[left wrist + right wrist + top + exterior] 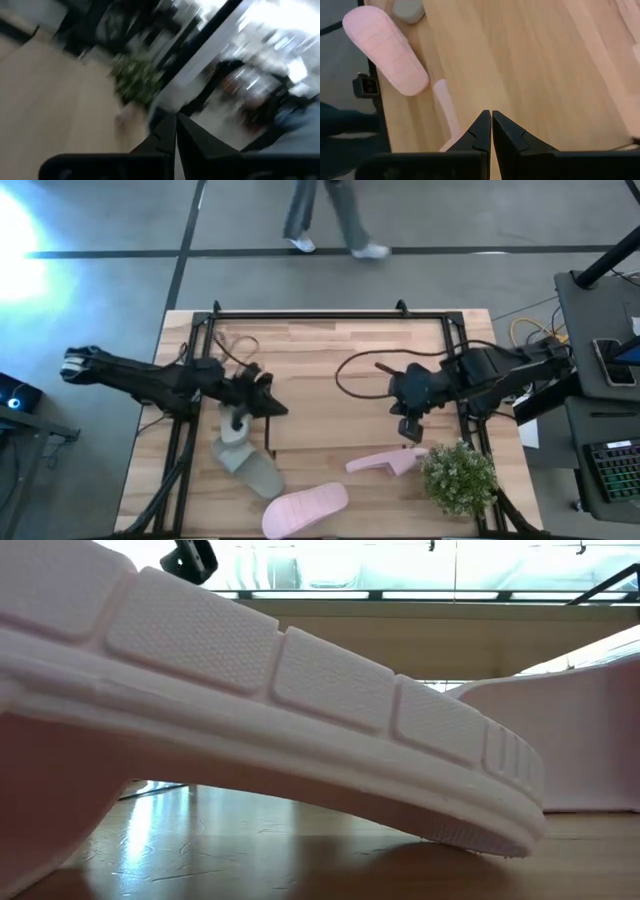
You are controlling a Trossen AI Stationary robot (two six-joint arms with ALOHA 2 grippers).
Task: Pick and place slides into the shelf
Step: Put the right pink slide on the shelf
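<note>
The right gripper (411, 429) hangs empty, fingers closed together, above the table (330, 360) just beside the edge-on pink slide (385, 463). The left gripper (268, 402), fingers closed and empty, is above the grey-green slides (245, 463). A second pink slide (305, 510) lies at the near edge. Judged step: approach for pick. Next: open the fingers and descend onto the strap.

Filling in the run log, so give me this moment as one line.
left gripper: jaws shut, empty, above grey-green slide | right gripper: jaws shut, empty, by pink slide on its side | second pink slide: front edge
</note>
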